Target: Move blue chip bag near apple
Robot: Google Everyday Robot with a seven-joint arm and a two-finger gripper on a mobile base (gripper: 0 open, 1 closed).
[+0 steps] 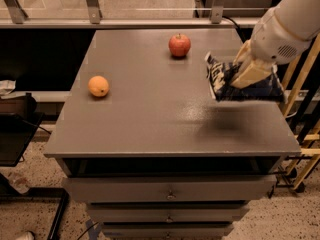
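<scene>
Surface: I'm looking at a flat grey tabletop [150, 124] above a stack of grey drawers [170, 190], with a glass-panelled rail behind it
Gripper: the beige two-finger gripper [251, 72] is over the table's right side, jaws pinched tight on the bag's upper part
Bag: the crinkly dark navy blue chip bag with white lettering [220, 81] hangs in that grip, off the surface judging by the shadow beneath
Apple: the small round red apple [179, 45] sits near the back edge, left of the bag, not touching it
Done: I judge the pick-up complete and the carry begun
Left: a short shift toward the apple, set-down, release
Room: bare top lies between bag and apple; the round orange citrus fruit [99, 86] is well apart at left
Edges: the bag's right end is close to the table's right edge, with a pale wooden frame [306, 79] just beyond, so I'd keep leftward
</scene>
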